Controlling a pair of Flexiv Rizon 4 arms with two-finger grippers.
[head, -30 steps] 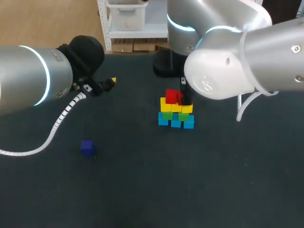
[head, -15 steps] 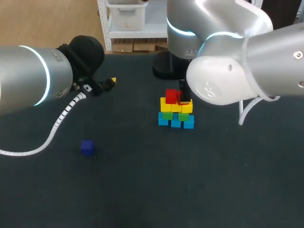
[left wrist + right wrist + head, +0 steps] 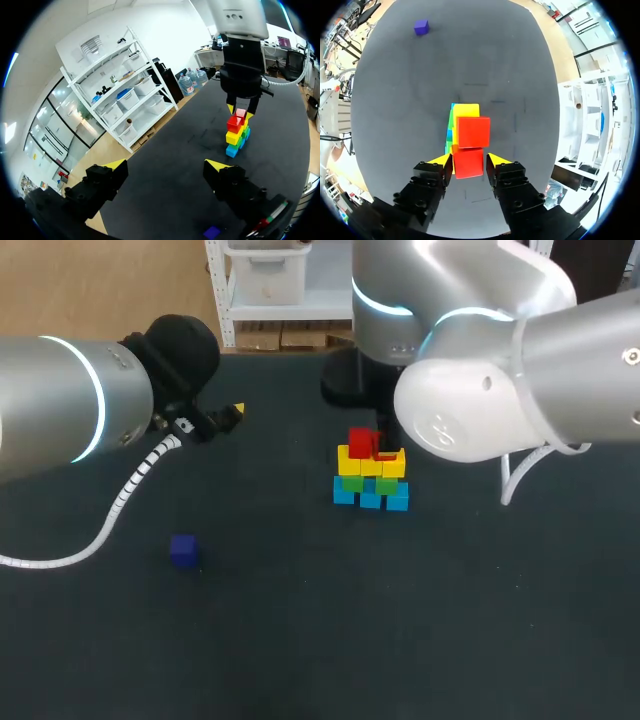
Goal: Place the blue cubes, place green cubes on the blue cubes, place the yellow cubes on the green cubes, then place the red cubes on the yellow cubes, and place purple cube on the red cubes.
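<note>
A stepped stack stands mid-table: blue cubes [image 3: 370, 498] at the bottom, then green cubes [image 3: 365, 483], yellow cubes [image 3: 370, 463] and a red cube [image 3: 360, 442] on top. In the right wrist view my right gripper [image 3: 469, 160] is shut on a second red cube [image 3: 468, 166], which sits on the yellow layer beside the first red cube [image 3: 473, 131]. From above, the right arm hides most of that gripper. The purple cube [image 3: 183, 550] lies alone at the front left. My left gripper [image 3: 166, 167] hangs open and empty, high at the back left, far from the stack [image 3: 237, 134].
The black housing of my right gripper hangs above the stack. A white ribbed cable [image 3: 110, 515] loops from my left arm over the table's left side. The dark tabletop [image 3: 330, 620] stretches bare toward the front.
My right gripper's fingers have come together onto the second red cube atop the stack, and the right arm shifted slightly. The left arm and the purple cube have not moved.
</note>
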